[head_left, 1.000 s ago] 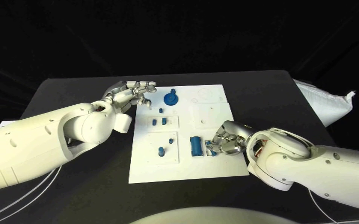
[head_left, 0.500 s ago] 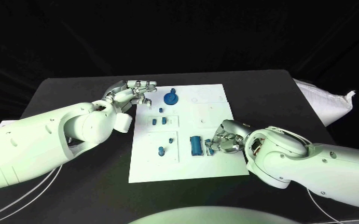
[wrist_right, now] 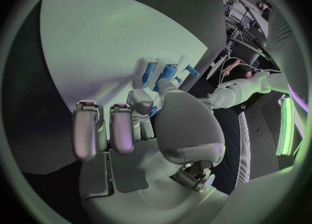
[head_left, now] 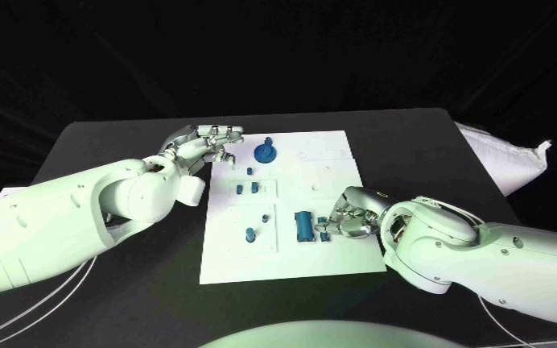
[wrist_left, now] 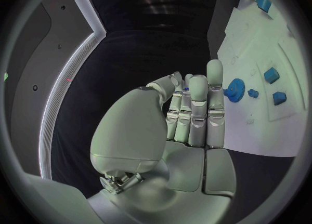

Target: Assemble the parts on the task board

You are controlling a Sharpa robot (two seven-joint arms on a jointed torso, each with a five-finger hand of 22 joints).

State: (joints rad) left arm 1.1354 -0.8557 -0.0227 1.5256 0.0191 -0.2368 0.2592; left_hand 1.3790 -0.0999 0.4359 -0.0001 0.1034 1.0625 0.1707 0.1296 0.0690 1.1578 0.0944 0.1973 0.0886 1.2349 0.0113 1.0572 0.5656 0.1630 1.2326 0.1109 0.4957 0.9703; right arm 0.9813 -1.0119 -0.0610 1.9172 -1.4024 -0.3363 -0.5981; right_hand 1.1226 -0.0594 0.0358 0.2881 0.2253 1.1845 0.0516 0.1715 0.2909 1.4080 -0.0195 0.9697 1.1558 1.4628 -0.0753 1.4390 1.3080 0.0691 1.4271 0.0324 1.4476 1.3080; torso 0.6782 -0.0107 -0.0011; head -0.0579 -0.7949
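The white task board (head_left: 331, 142) lies mid-table. My left hand (head_left: 207, 145) hovers at the board's far left corner, beside the blue gear (head_left: 266, 153). In the left wrist view its fingers (wrist_left: 195, 104) lie close together against the thumb, with a speck of a small blue part (wrist_left: 186, 89) at their tips. My right hand (head_left: 352, 215) hovers over the board's near right part, next to an upright blue block (head_left: 304, 225). It holds nothing, and a small blue piece (head_left: 325, 235) sits in its holder on the board; this piece (wrist_right: 151, 112) is partly hidden in the right wrist view.
Two small blue parts (head_left: 241, 188) stand mid-board and another (head_left: 251, 233) lies in the near left panel. A white bag (head_left: 511, 163) sits at the table's right edge. Bare black table surrounds the board.
My right hand has edged slightly left toward the blue block. The left hand has not moved.
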